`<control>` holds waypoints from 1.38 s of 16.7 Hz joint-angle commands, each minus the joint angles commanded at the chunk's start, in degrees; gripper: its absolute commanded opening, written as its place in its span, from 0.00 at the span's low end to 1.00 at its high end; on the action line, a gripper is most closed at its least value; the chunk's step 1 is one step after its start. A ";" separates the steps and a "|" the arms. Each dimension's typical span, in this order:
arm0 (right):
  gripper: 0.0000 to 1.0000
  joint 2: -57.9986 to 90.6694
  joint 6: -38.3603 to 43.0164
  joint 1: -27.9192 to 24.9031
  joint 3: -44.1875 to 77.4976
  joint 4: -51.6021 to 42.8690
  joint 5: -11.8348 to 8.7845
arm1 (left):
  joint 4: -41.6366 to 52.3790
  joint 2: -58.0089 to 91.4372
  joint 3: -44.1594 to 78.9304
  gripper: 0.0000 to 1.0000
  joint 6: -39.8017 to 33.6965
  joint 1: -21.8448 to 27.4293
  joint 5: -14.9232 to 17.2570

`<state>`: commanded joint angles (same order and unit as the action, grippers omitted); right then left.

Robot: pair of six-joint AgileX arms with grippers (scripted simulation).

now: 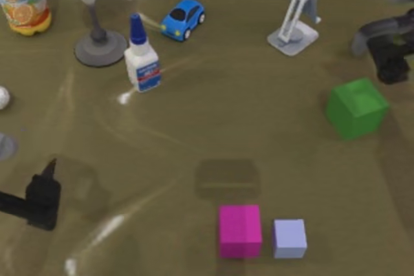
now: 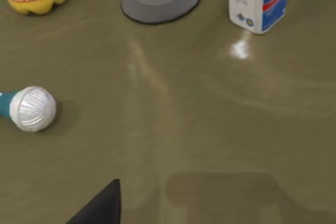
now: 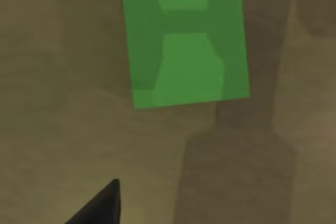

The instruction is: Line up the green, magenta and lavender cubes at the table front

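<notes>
The large bright green matte cube (image 1: 356,107) sits at the table's (image 1: 259,127) right, skewed to its edges, just beside the right gripper (image 1: 392,63). The vivid magenta cube (image 1: 240,231) and small pale lavender cube (image 1: 289,238) stand squarely side by side at the front. The left gripper (image 1: 40,192) is parked front-left.

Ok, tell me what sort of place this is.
Probably a rendered tabletop test bench, not a real room: an olive-brown table scattered with unrelated props, such as a glue bottle, a blue toy car and a phone stand, alongside plain cubes like the green cube.
</notes>
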<state>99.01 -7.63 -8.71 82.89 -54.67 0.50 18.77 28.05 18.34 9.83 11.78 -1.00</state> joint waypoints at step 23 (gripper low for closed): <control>1.00 35.77 -2.28 -2.74 19.86 -2.74 -0.24 | -18.77 -28.05 -18.34 1.00 -9.83 -12.93 1.00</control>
<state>134.78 -9.91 -11.45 102.75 -57.41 0.26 0.00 0.00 0.00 0.00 -1.15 0.00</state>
